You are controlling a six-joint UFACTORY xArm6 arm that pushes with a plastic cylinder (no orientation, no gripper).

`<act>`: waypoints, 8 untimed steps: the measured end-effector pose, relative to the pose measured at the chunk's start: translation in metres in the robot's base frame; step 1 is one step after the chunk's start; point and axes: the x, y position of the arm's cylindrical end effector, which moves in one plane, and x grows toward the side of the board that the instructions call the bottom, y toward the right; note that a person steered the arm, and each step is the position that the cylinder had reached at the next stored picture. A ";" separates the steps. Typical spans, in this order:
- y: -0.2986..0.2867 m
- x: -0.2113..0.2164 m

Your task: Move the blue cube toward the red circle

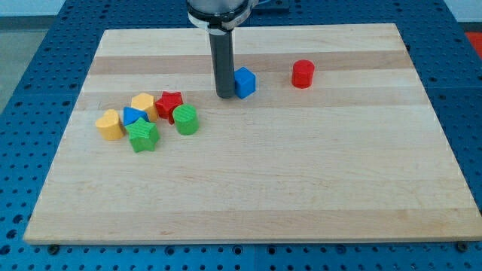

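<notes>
The blue cube (245,82) sits on the wooden board in the upper middle of the view. The red circle (303,74), a short red cylinder, stands to the cube's right with a gap of nearly two block widths between them. My tip (225,95) is down on the board right at the cube's left side, touching it or nearly so. The dark rod rises straight up from there to the arm at the view's top.
A cluster of blocks lies at the view's left: a red star (169,103), a green cylinder (186,120), a green star (142,135), a blue block (134,117), a yellow block (143,103) and a yellow heart (110,125). The wooden board (301,173) ends near all four view edges.
</notes>
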 end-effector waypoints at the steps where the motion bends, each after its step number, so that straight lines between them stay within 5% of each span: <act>1: -0.017 -0.002; 5: -0.026 -0.025; 8: 0.025 -0.023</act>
